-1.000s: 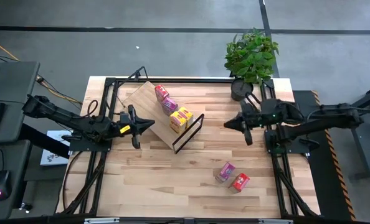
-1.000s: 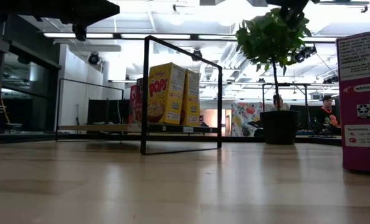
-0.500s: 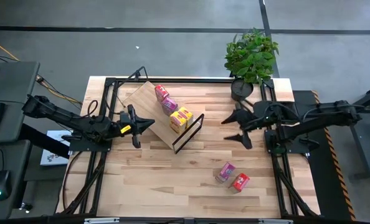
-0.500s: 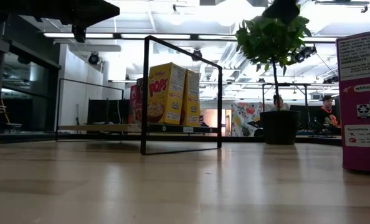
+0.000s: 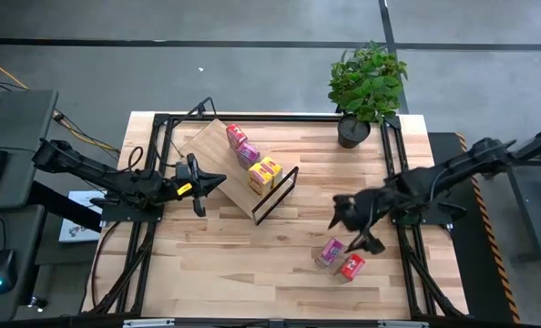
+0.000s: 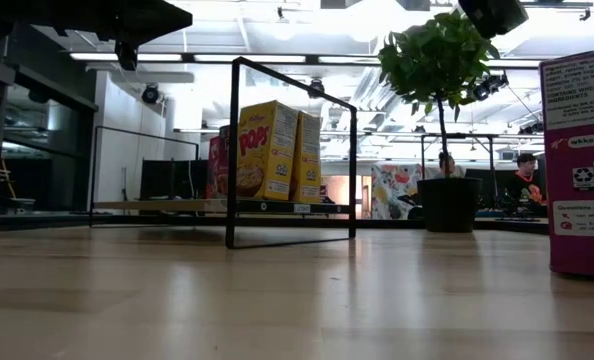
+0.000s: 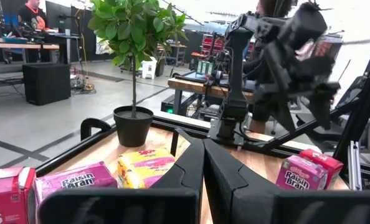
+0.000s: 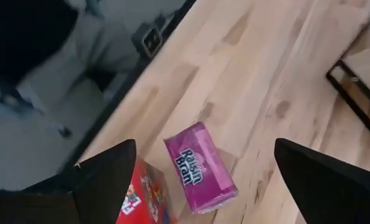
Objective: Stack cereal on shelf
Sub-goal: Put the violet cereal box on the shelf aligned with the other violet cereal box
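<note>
You had even, bright light from above on the table point(image 5: 252, 255), with only soft, short shadows. In the low view the ceiling lamps point(image 6: 277, 12) glared white and the near table surface was out of focus. In the left wrist view the right arm point(image 7: 284, 50) was smeared by blur.

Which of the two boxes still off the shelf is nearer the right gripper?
The pink-purple box, lying just shelf-side of the red box. The open right gripper hangs almost over it, and in the right wrist view it sits centred between the fingers.
</note>
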